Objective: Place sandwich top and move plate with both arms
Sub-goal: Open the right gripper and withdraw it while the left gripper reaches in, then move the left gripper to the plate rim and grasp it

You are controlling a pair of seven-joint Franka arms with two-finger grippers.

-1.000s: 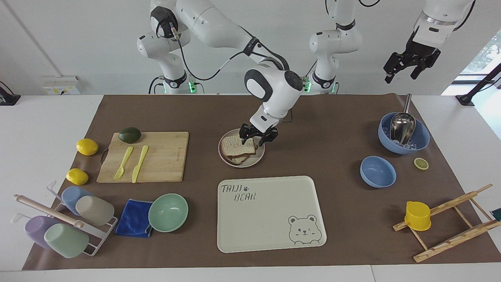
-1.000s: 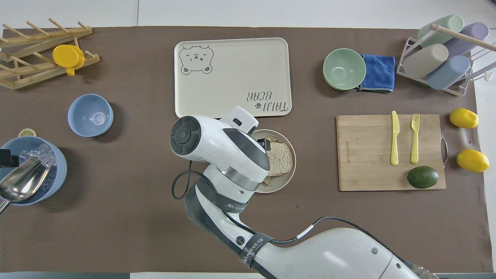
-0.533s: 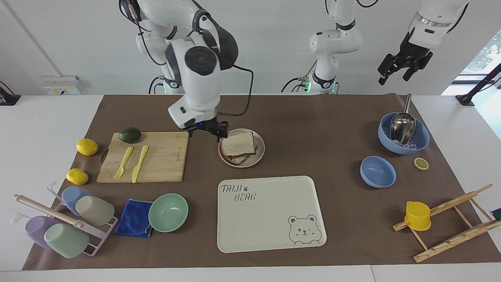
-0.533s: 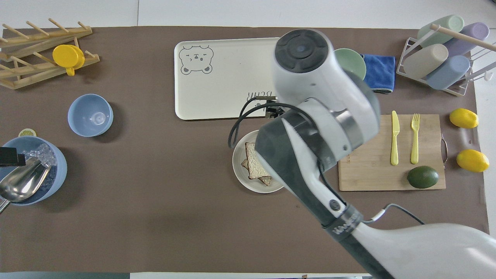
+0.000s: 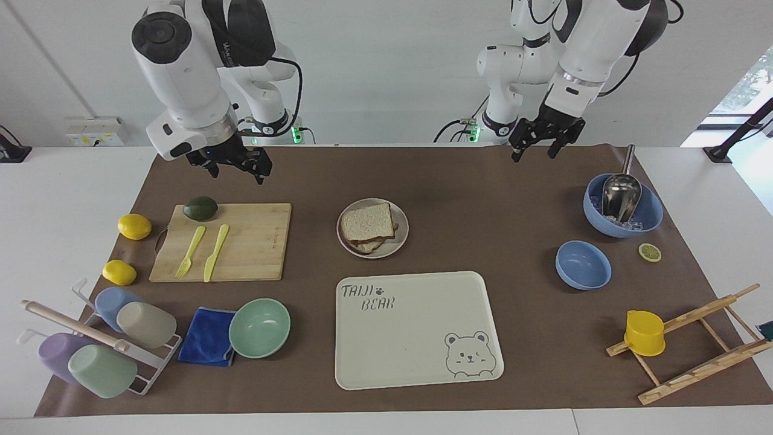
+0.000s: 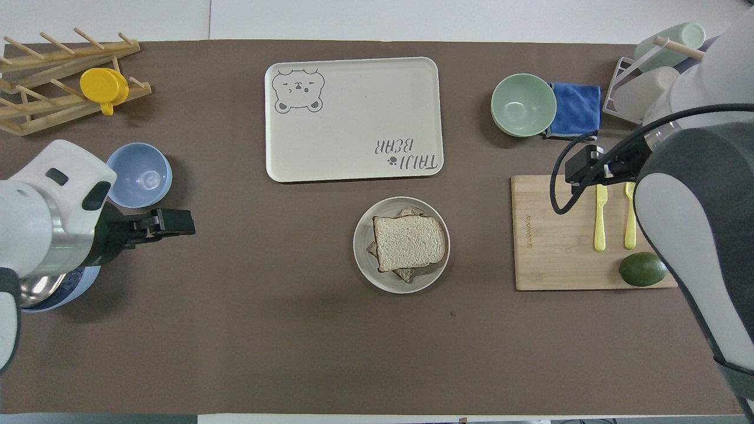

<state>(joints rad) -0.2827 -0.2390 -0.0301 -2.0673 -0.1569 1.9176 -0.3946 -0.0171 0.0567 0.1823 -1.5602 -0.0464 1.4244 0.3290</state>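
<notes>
Right gripper (image 5: 229, 166): raised over the middle of the table's depth, above the chopping board; fingers spread apart, nothing between them, touching nothing.
Left gripper (image 5: 539, 140): raised over the middle of the table's depth, toward the left arm's end; jaws parted, empty, clear of every object.
Avocado (image 5: 200, 208): on the chopping board, well below and to one side of the right gripper's jaws, not touched.
Blue bowl with scoop (image 5: 622, 205): toward the left arm's end, apart from the left gripper's jaws.
Plate (image 5: 401, 238): on the brown mat between the two grippers, well apart from both sets of jaws, nearer the robots than the right gripper's spot.
Sandwich top (image 5: 366, 222): lying flat on the lower slices on the plate, slightly askew, released, no jaw in contact.
Tray (image 5: 416, 344): just past the plate, farther from the robots; bare surface with a bear drawing.
</notes>
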